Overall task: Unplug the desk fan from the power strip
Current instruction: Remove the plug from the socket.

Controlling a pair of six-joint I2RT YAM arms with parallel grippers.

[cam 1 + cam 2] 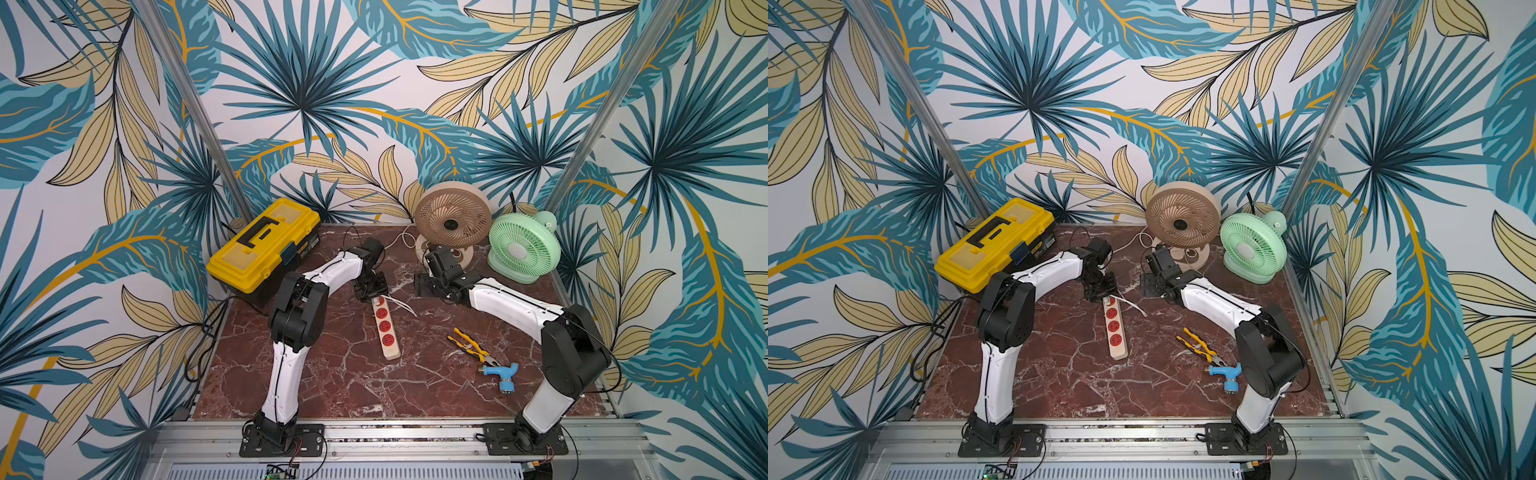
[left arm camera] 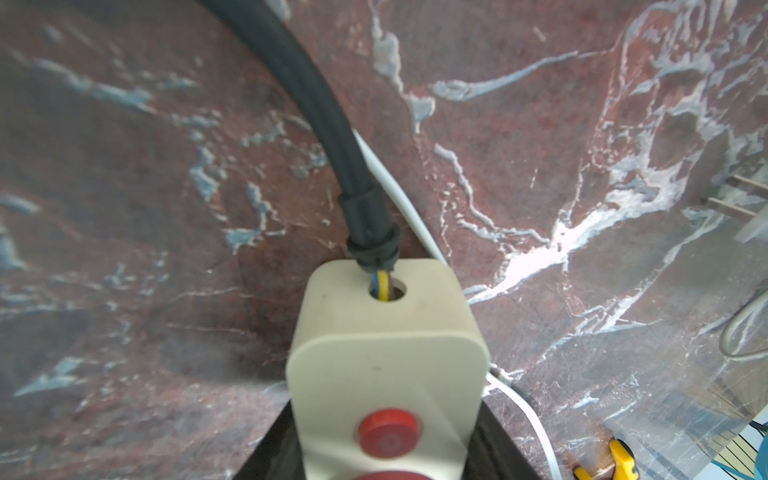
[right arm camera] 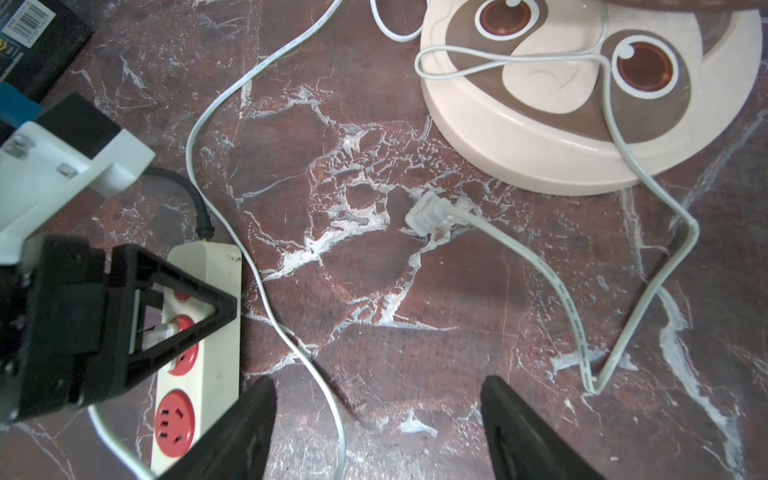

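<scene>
At the middle of the red marble table (image 1: 353, 386), the power strip (image 1: 386, 328) lies flat, its long axis running from the near side toward the back wall. Its red sockets face up in both top views (image 1: 1116, 332). The left gripper (image 1: 371, 291) sits over the far end of the strip, where the black cord (image 2: 316, 104) enters the cream housing. In the left wrist view the strip (image 2: 386, 374) fills the space between the two black fingers (image 2: 266, 453). They stand close against its sides, but this claw is open wide astride the strip. The round red button (image 2: 388, 432) shows just ahead of them.

The right gripper (image 3: 378, 386) hovers beside the strip, toward the beige fan (image 1: 453, 220). Its jaws are spread wide and its fingers (image 3: 249, 424) hold nothing and touch nothing. Beyond the fingertips a white plug (image 3: 428, 212) lies loose on the marble, apart from the strip (image 3: 216, 332) and near the fan's round base (image 3: 540, 137). Its white cord (image 3: 552, 282) bends back toward that base. A small white piece shows through the left finger's frame over one socket, and I cannot tell what it is.

A green fan (image 1: 524, 245) stands beside the beige one.
</scene>
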